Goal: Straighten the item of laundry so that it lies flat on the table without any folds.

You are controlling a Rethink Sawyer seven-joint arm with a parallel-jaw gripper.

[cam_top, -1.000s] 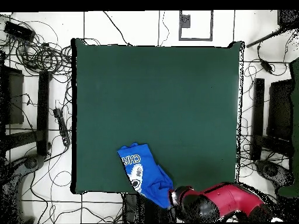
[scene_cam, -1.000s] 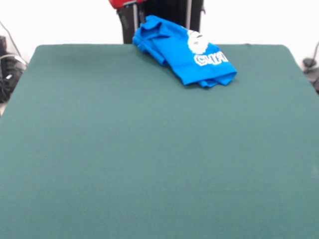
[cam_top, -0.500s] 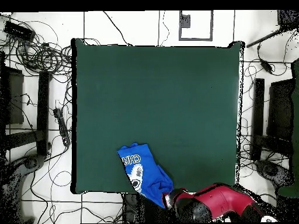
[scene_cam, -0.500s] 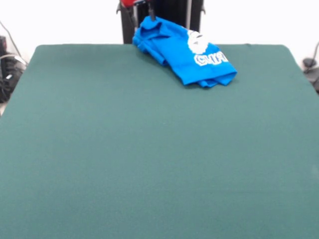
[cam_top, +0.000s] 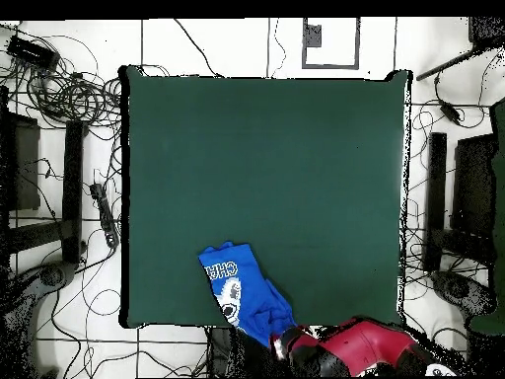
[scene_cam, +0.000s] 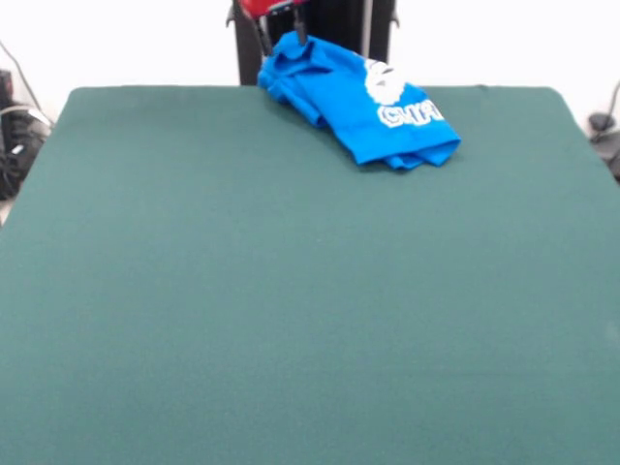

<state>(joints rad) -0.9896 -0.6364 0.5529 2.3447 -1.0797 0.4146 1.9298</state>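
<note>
T-shirt (scene_cam: pixel 360 103) is lying crumpled and folded at the robot's edge of the surface (scene_cam: pixel 291 291), a little to one side of that edge's middle. Its white print and letters are showing face up on the part resting on the green cloth, while the plain blue end is hanging past the edge toward the pedestal. Gripper (scene_cam: pixel 295 21) is hovering right at that overhanging end, at the top of the front view. It is open and not holding cloth. In the overhead view, the red arm (cam_top: pixel 360 347) is reaching in beside the shirt's end.
</note>
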